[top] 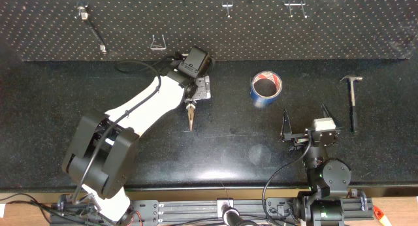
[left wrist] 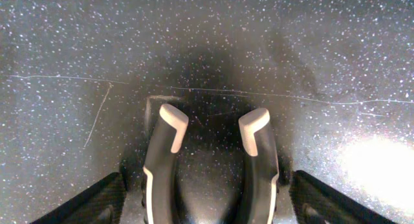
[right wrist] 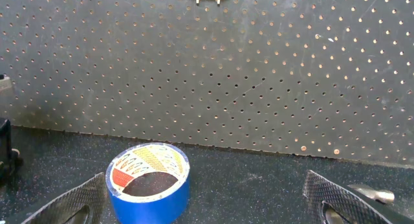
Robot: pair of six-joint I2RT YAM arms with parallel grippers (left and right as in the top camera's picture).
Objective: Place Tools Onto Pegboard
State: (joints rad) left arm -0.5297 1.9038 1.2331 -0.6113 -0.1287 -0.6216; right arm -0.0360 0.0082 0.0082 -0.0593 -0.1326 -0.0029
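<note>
**Left hand astride the pliers; right hand empty beside the tape roll.**
I read the left hand [left wrist: 207, 177] as spread wide, with one finger outside each handle of the pliers [top: 190, 113] and neither pressed against them. The pliers lie flat on the bench [top: 59, 89], nose toward 6 o'clock in the top view. The right hand [top: 305, 118] is also spread wide and holds nothing. From it, the tape roll [top: 266, 87] lies at 11 o'clock and the hammer [top: 353, 102] at 2 o'clock. The pegboard [top: 261, 30] spans the 12 o'clock side.

Blue tape roll [right wrist: 149, 195], black speckled worktop [top: 225, 146]
</note>
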